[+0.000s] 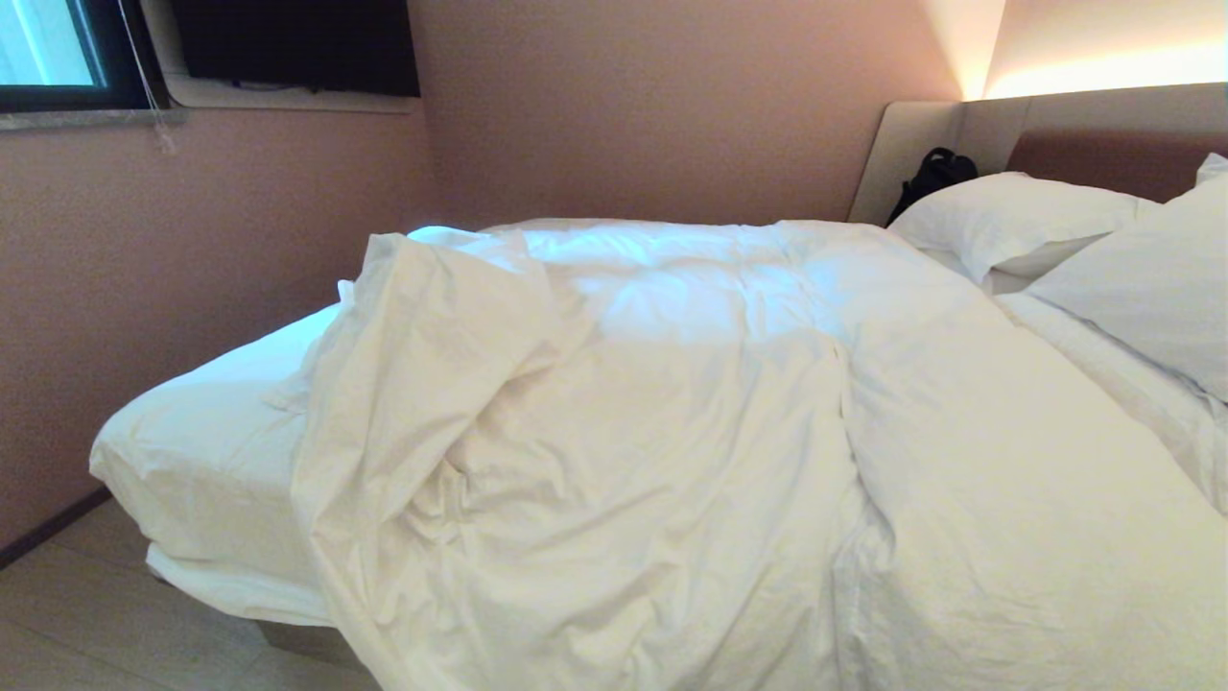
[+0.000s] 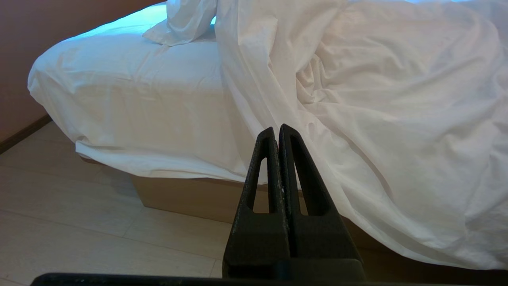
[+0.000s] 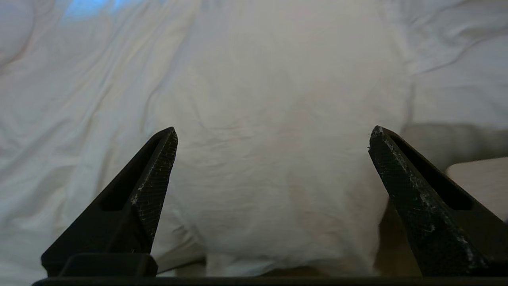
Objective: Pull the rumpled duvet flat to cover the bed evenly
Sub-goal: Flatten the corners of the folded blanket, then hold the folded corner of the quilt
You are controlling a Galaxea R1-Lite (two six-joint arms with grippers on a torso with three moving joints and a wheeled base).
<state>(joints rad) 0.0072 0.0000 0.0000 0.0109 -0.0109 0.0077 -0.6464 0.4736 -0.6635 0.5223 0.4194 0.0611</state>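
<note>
The white duvet lies rumpled over most of the bed and hangs down its near side. Its left edge is folded back, leaving the sheeted foot corner bare. In the left wrist view the duvet drapes past the wooden base. My left gripper is shut and empty, hanging low beside the bed near the draped edge. My right gripper is wide open, close in front of a hanging bulge of the duvet, with nothing between its fingers. Neither gripper shows in the head view.
Two white pillows rest by the beige headboard, with a black bag behind them. A pink wall runs along the bed's far side. Pale wooden floor lies beside the base.
</note>
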